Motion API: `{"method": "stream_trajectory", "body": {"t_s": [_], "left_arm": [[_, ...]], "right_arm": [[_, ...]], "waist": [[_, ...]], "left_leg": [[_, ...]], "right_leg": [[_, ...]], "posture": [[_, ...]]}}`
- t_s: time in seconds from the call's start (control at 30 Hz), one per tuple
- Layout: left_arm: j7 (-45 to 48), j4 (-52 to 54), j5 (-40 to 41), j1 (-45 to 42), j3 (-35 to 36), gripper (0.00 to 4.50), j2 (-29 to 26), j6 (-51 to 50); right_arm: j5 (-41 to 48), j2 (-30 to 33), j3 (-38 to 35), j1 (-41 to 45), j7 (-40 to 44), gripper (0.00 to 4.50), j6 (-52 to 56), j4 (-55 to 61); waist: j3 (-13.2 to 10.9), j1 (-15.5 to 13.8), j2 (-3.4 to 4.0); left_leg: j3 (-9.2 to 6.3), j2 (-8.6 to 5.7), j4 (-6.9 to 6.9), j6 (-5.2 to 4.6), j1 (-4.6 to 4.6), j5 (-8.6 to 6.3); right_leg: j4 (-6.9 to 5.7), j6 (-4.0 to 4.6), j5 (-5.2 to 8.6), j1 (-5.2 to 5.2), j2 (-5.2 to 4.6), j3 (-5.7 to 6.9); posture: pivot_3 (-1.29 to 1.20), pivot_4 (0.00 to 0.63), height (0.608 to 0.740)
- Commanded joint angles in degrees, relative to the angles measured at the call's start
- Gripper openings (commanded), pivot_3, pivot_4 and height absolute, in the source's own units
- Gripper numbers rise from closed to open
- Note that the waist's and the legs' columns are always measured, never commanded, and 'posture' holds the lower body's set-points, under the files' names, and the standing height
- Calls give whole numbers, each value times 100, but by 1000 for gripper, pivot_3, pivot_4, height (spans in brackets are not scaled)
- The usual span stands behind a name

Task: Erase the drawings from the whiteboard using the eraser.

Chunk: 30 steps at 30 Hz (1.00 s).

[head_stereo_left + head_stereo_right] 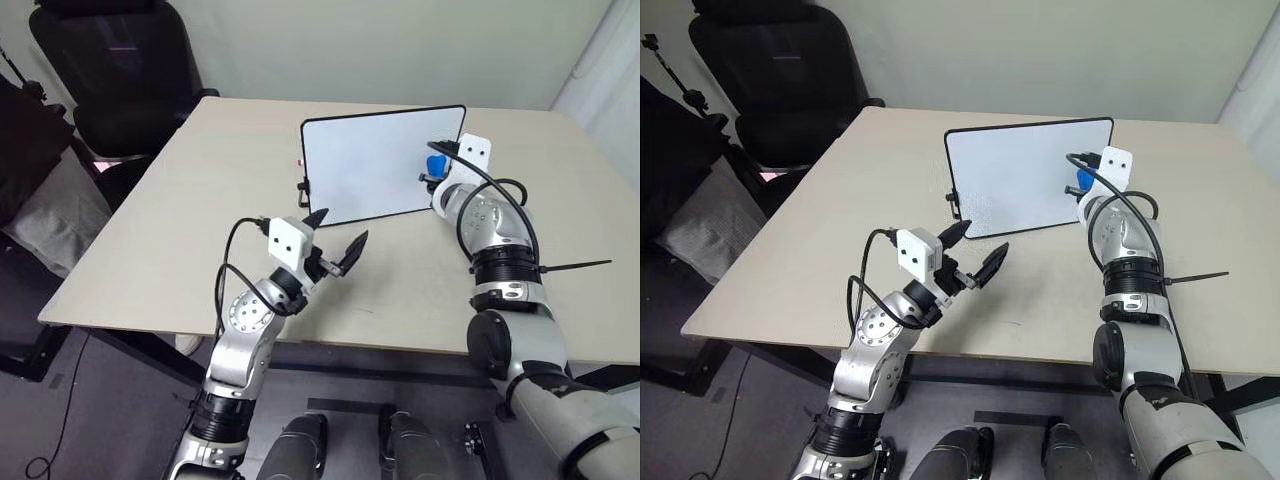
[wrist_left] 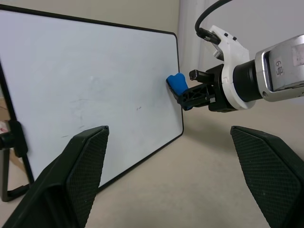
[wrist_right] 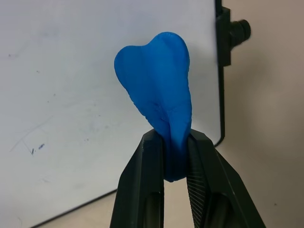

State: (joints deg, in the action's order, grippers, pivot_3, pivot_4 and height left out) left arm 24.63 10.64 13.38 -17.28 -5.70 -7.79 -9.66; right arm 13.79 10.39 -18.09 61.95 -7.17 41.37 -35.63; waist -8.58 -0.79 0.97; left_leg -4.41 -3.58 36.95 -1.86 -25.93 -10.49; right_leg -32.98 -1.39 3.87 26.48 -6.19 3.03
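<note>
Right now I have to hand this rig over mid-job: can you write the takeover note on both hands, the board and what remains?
Right hand: shut on the blue eraser, held at the right edge of the whiteboard.
Left hand: open, empty, hovering over the table in front of the board.
Whiteboard: propped upright near the table's far side.
Done: no blue scribble shows; a few faint specks and smudges remain.
Left: wipe those traces, then set the eraser down.

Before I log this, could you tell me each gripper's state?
Left gripper: open, holding nothing.
Right gripper: shut on the eraser.
</note>
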Motion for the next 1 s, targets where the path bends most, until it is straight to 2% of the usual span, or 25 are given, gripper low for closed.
{"method": "stream_trajectory", "body": {"t_s": [0.03, 0.17, 0.43, 0.67, 1.0], "left_arm": [[14, 190, 36, -87, 7, 4500, 10, 82], [24, 128, 22, -136, 9, 4500, 4, 99], [57, 28, 0, -193, 17, 4500, -17, 126], [54, -19, -5, -207, 22, 4500, -8, 150], [45, -69, -28, -234, 16, 4500, -11, 206]], "right_arm": [[29, -261, 386, 118, 266, 349, 164, 386], [5, -598, 795, 5, 479, 349, 428, 696], [8, -845, 1001, 48, 608, 349, 534, 718], [-14, -589, 520, 191, 212, 349, 250, -8], [12, -419, 327, 431, 135, 349, -143, -550]], "waist": [[0, 27, 0], [0, 59, 0], [0, 25, 0], [0, 21, 0], [0, 0, 1]], "left_leg": [[23, 23, 0, 0, 1, 0], [44, 41, 1, 0, 1, 1], [50, 40, 22, 8, -15, 9], [52, 43, 22, 12, -5, 9], [53, 44, 20, 13, -11, 9]], "right_leg": [[0, 0, 0, 0, 6, 0], [2, -3, 0, 0, 12, 4], [11, -6, 2, -4, 12, 0], [1, -6, 2, -3, 11, 1], [2, -5, 1, -2, 11, 0]], "posture": [[0, 150, 740], [0, 150, 740], [0, 150, 740], [0, 150, 740], [0, 150, 740]]}}
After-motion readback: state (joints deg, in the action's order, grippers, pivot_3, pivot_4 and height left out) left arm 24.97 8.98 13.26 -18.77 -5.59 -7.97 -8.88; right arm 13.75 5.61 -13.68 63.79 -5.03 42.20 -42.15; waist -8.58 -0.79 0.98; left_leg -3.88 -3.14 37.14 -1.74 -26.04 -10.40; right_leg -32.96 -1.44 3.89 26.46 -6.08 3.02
